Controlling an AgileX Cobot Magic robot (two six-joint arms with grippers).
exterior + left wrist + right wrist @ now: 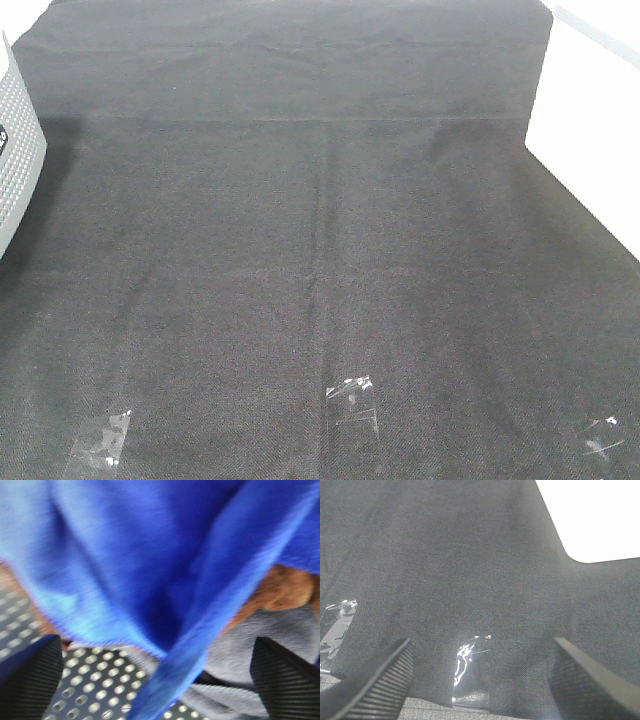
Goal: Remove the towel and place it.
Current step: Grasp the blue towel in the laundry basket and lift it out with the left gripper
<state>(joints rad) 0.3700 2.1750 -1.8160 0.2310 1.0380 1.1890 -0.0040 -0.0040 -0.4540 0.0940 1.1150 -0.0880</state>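
the towel [150,555] drapes loosely between wide-spread jaws of the left tool [157,680].

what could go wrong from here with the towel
1. The left pincer is open, with a loose fold of the towel running between its jaws, over a grey cloth in the basket. Closing now could catch both.
2. The towel fills and blurs the left wrist view, and the high view shows only the basket's edge, so the grip may be hard to judge.
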